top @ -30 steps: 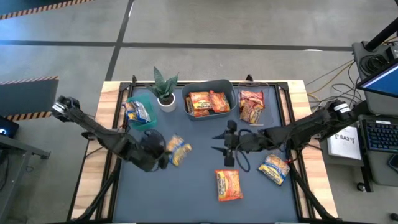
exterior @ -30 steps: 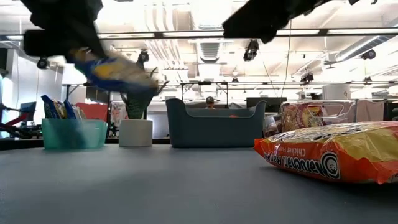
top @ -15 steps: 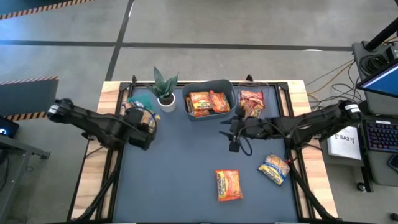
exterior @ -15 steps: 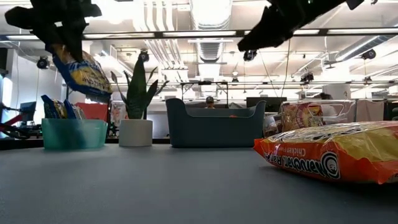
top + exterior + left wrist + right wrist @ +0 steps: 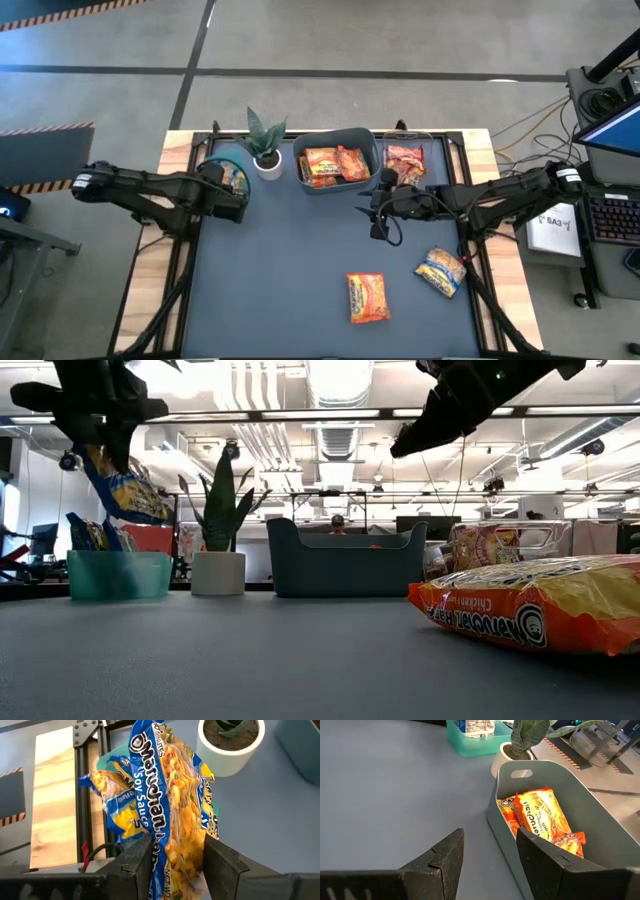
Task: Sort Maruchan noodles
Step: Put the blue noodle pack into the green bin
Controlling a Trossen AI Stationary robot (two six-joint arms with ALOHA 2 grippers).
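Observation:
My left gripper (image 5: 228,192) is over the table's far left corner, shut on a blue-and-yellow Maruchan noodle packet (image 5: 172,795). The packet hangs above a teal bin (image 5: 118,575), in which another blue packet (image 5: 112,795) stands. My right gripper (image 5: 490,855) hovers open and empty in mid-table, near a grey bin (image 5: 335,160) that holds orange packets (image 5: 540,817). An orange packet (image 5: 367,297) and a yellow-blue one (image 5: 440,272) lie flat on the near right of the table. Red-and-white packets (image 5: 404,166) sit at the far right. My left gripper pinches one end of the blue-and-yellow packet (image 5: 172,855) between its two fingers (image 5: 137,865). The fingers slant downward from the table's left side. The packet hangs below them (image 5: 128,485), crumpled and tilted, clear of the teal bin's rim.
A potted green plant (image 5: 265,140) in a white pot stands between the teal bin and the grey bin. The dark mat (image 5: 290,260) has bare room in its middle and near left. Wooden table edges and frame rails run along both sides.
My left gripper has carried the blue-and-yellow packet from the mat's middle left toward the far left corner and upward, tipping to point steeply down. The packet now hangs over the teal bin. My right gripper has drifted toward the far edge, staying open.

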